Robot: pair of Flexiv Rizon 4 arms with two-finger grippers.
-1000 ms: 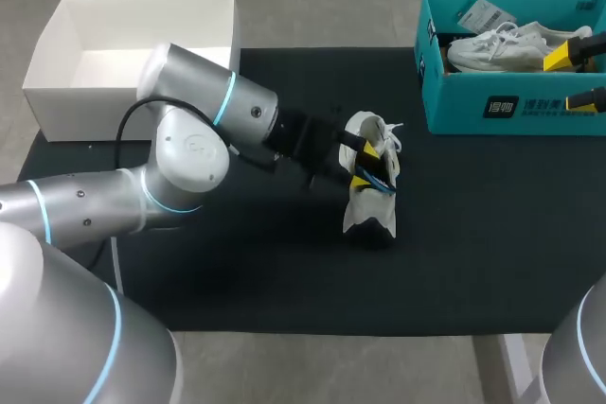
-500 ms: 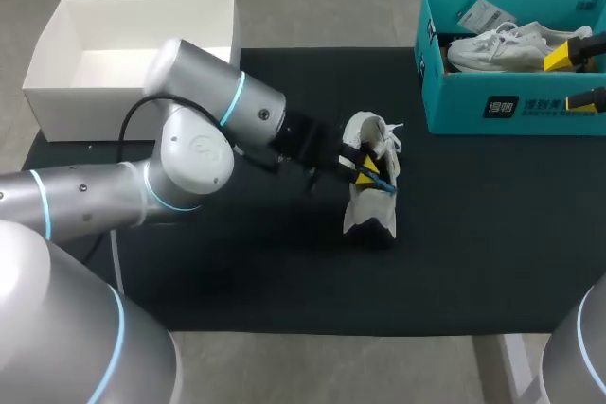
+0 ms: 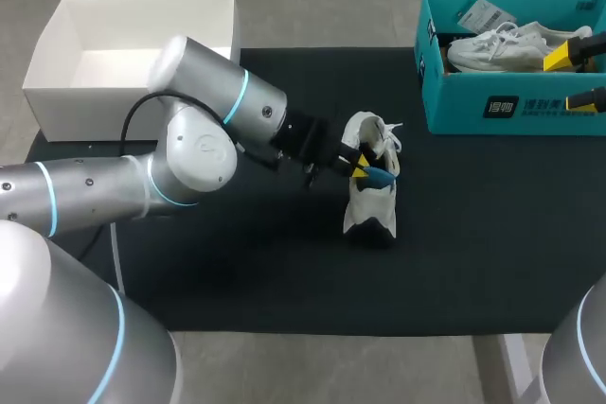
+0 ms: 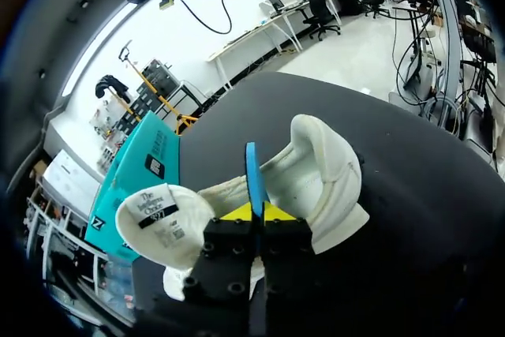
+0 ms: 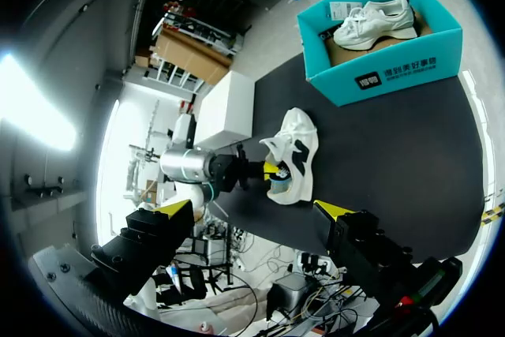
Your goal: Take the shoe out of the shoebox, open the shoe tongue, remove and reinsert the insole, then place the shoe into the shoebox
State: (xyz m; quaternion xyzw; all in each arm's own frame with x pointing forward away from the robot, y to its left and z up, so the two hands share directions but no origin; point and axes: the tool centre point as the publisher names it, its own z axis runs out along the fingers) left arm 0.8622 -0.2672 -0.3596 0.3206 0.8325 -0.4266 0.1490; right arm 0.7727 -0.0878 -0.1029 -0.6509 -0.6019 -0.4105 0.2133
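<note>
A white shoe (image 3: pixel 371 198) with dark side marks stands mid-table, heel toward the front edge. Its tongue (image 4: pixel 162 222) is folded back. My left gripper (image 3: pixel 361 168) reaches into the shoe's opening and is shut on the thin blue insole (image 3: pixel 381 175), whose edge sticks up between the yellow tips (image 4: pixel 252 212). The blue insole (image 4: pixel 252 175) shows in the opening of the shoe (image 4: pixel 319 183). The teal shoebox (image 3: pixel 492 106) sits at the far right. My right gripper (image 3: pixel 578 78) hangs open over its right end, holding nothing. From afar, the right wrist view takes in the shoe (image 5: pixel 293 151).
A second white shoe (image 3: pixel 497 44) and a paper tag lie inside the teal shoebox. A white open box (image 3: pixel 57 63) stands at the back left corner. The black mat (image 3: pixel 473 234) is bare in front and to the right of the shoe.
My left gripper's fingers closed onto the blue insole, and its arm shifted slightly. The insole's edge now shows a little more above the shoe. The right arm stayed still.
</note>
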